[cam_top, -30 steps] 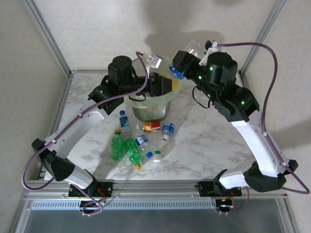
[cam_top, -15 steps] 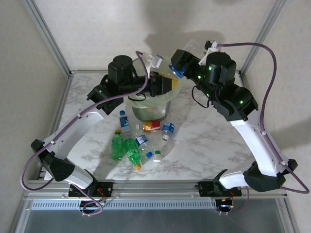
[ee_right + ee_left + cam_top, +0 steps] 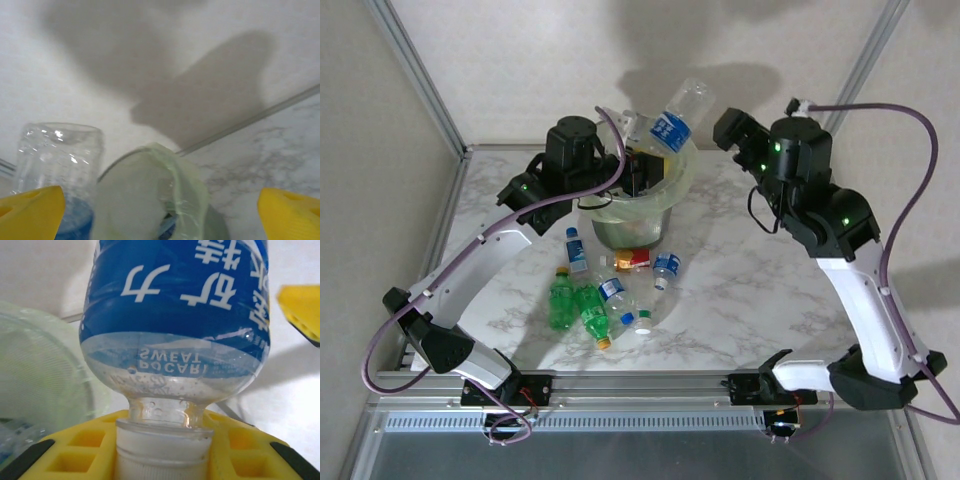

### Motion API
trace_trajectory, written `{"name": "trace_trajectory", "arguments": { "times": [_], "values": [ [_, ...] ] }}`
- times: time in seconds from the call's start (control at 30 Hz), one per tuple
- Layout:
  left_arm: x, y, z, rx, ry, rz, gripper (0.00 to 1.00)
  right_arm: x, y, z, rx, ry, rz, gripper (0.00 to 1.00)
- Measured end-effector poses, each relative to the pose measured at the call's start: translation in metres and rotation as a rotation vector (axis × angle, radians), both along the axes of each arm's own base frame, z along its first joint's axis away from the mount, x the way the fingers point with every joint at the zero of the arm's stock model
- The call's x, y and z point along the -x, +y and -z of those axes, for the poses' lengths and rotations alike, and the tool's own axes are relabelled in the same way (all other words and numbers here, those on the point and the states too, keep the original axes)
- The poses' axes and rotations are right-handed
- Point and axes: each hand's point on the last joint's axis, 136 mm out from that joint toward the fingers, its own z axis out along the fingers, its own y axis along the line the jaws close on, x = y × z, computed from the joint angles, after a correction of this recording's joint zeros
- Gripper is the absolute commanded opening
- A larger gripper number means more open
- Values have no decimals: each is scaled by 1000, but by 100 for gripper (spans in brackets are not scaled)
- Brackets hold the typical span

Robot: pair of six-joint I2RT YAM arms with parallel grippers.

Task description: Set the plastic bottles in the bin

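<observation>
A clear plastic bottle (image 3: 673,122) with a blue label (image 3: 175,295) sticks up tilted over the far rim of the bin (image 3: 620,212), a grey can with a pale green liner. My left gripper (image 3: 642,166) is shut on its white cap (image 3: 162,452), between yellow fingers (image 3: 75,452). My right gripper (image 3: 727,128) hangs open to the right of that bottle, not touching it; its yellow fingertips (image 3: 30,210) stand far apart with the bin (image 3: 185,190) between them. Several more bottles lie in front of the bin: green ones (image 3: 560,300), blue-labelled ones (image 3: 666,268) and a red-labelled one (image 3: 632,259).
The loose bottles cluster on the marble table (image 3: 760,290) just in front of the bin. Metal frame posts (image 3: 420,75) rise at both back corners, and white walls stand close behind the bin. Purple cables (image 3: 910,190) loop off both arms.
My right gripper opened, let go of the blue-labelled bottle and drew back to the right. My left gripper closed on the bottle's cap and now holds it alone over the bin.
</observation>
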Motion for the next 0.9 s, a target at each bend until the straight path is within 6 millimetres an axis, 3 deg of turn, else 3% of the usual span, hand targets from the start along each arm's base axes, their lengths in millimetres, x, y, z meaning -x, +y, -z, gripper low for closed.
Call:
{"name": "trace_trajectory", "arguments": {
  "times": [0.17, 0.37, 0.47, 0.6, 0.9],
  "values": [
    [-25, 26, 9, -56, -6, -169, 13, 8, -18, 63, 43, 146, 45, 99],
    [-53, 65, 17, -103, 6, -358, 8, 10, -23, 135, 79, 325, 64, 99],
    [-65, 82, 25, -123, 27, -440, 8, 12, -25, 147, 76, 360, 67, 99],
    [-76, 96, 38, -143, 64, -505, 8, 12, -26, 148, 62, 365, 68, 99],
    [-82, 99, 54, -161, 111, -541, 8, 13, -27, 154, 53, 382, 66, 99]
  ]
}}
